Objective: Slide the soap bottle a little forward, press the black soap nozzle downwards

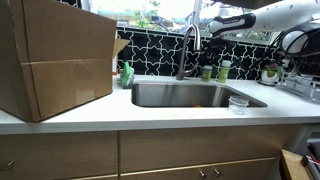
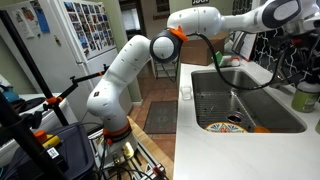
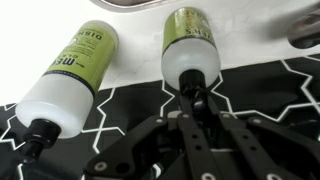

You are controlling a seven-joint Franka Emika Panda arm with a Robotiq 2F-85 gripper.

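Soap bottle (image 3: pixel 190 45) directly beyond tool (image 3: pixel 197 108)

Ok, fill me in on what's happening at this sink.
The Panda arm reaches across the counter to the back of the sink. In the wrist view its gripper sits at the pump end of the soap bottle, while a second bottle stands beside it, untouched. The black parts blend together, but the jaws have closed most of the way.

A home kitchen: steel sink (image 1: pixel 170 94), faucet (image 1: pixel 188 45), cabinets (image 1: pixel 180 152) (fridge (image 2: pixel 85 30) nearby)
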